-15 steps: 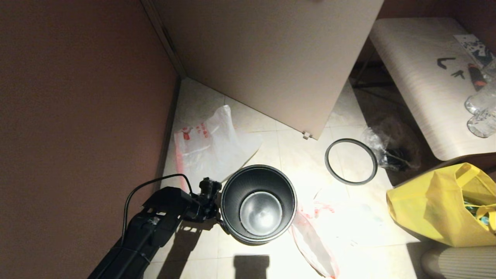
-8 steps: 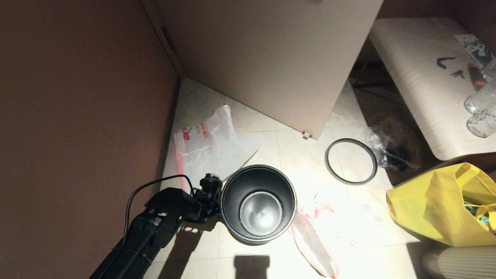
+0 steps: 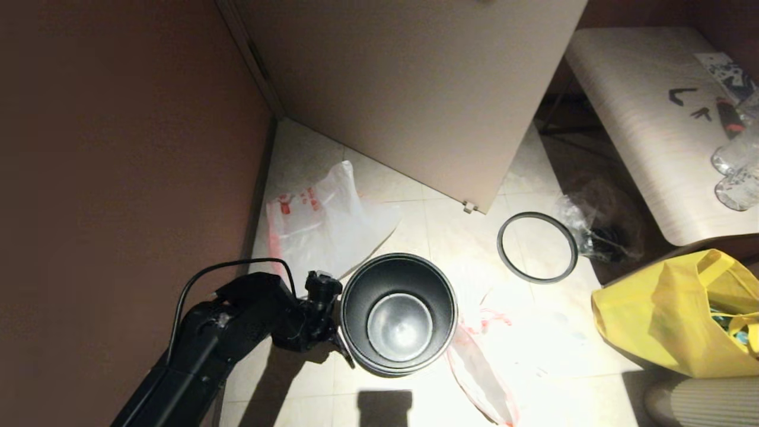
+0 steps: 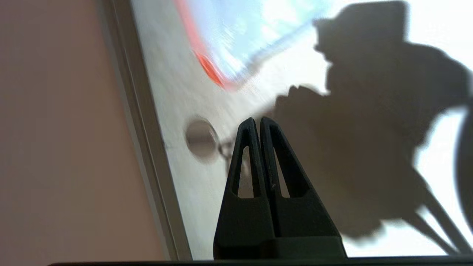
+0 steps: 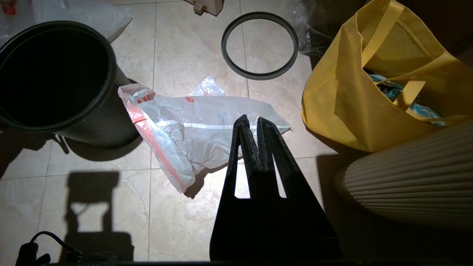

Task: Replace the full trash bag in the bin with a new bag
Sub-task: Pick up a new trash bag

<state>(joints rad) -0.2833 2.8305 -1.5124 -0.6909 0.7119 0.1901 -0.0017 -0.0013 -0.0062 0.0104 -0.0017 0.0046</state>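
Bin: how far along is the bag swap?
Done: the bin is empty and its ring lies off on the floor. In hand: nothing; the left gripper is shut, empty, beside the bin. Left: the new bag, lying flat on the floor, must go in, then the ring back on.

Yellow fabric tote (image 3: 676,314) stood open on tiled floor (image 3: 474,249) at right, blue-printed wrappers inside. Clear film bag (image 3: 593,234) with dark contents lay in shadow just beyond tote, beside light wooden table (image 3: 646,136). On table: clear plastic cups (image 3: 735,172) at far edge, small dark tools (image 3: 699,107), printed sheet (image 3: 726,71). Beige cabinet panel (image 3: 415,89) rose behind, small white foot (image 3: 469,207) at its corner. Brown wall (image 3: 118,148) filled left side. Ribbed cream cylinder (image 5: 410,181) sat near tote
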